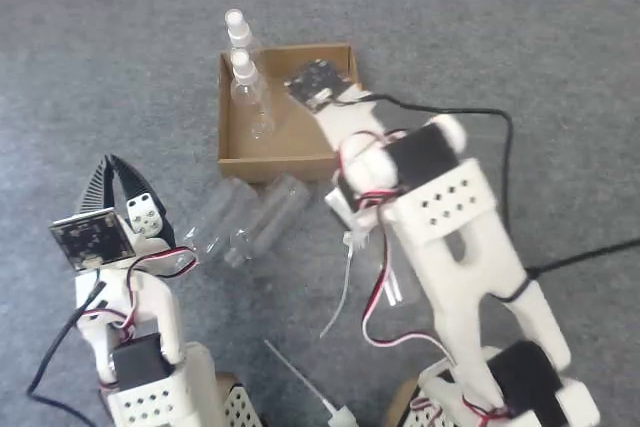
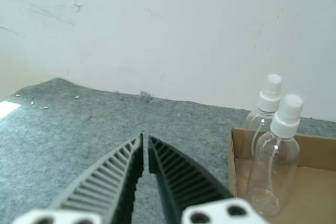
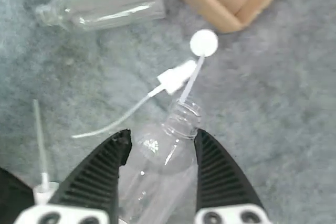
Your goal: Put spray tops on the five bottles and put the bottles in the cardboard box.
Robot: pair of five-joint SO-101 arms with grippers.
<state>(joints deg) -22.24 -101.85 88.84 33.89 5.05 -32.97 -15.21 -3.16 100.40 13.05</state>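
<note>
Evidently light, thin-walled and slick, the clear plastic bottle (image 3: 157,153) sits near a corner of the brown cardboard box (image 3: 220,17), pinched at its stiffer shoulder in the black jaws of the right gripper (image 3: 163,137), with the dip tube of a white spray top (image 3: 203,43) entering its neck. A hard squeeze would likely dent it. The left gripper (image 2: 145,139), well apart, is nearly closed on nothing.

capped bottles (image 1: 250,97): upright in cardboard box (image 1: 270,163) | uncapped bottles (image 1: 268,217): lying beside box
</note>
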